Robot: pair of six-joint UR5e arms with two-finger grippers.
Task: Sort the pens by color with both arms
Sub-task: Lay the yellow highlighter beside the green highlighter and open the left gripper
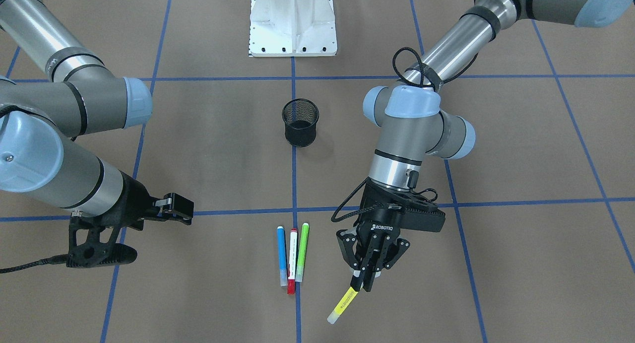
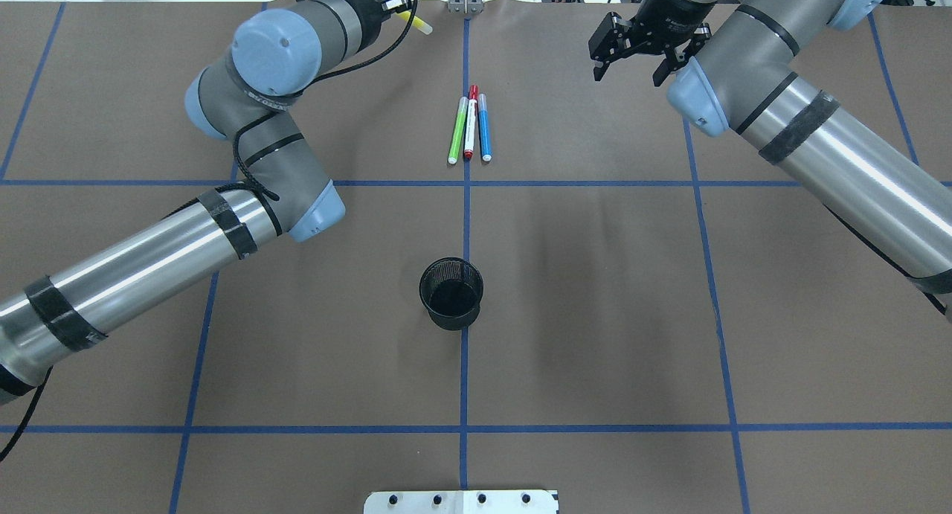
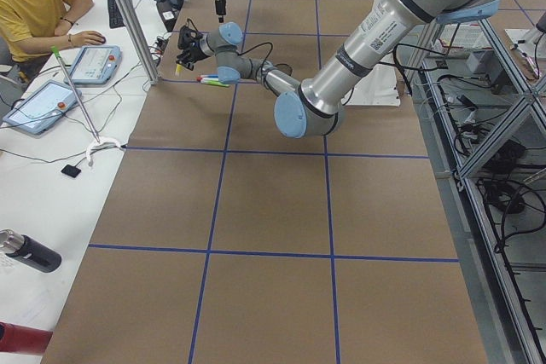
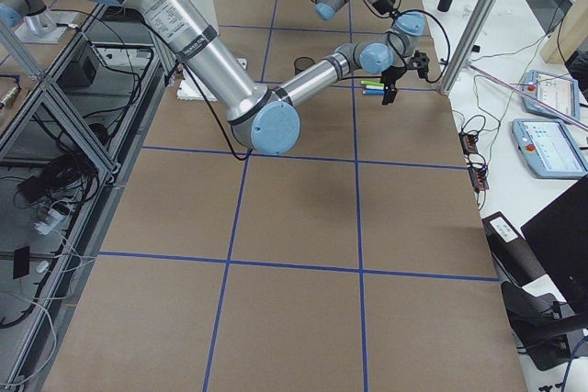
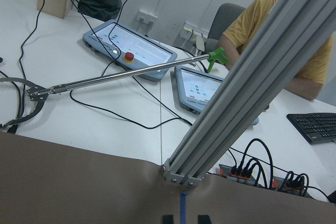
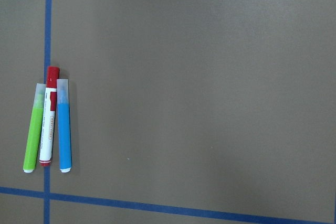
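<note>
I see a brown-covered table [image 2: 595,313] gridded with blue tape lines [image 2: 595,428]; a white desk [image 3: 43,202] runs along its far edge.

Left hand [image 1: 362,283] is tilted well sideways, pinched on a yellow pen [image 1: 346,302]; right hand [image 2: 628,69] hovers, fingers spread wide.

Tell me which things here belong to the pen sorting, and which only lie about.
Job: blue pen, red-capped white pen, green pen, yellow pen held by left end effector, right end effector open.
Lying about: black mesh cup, white base pedestal.
</note>
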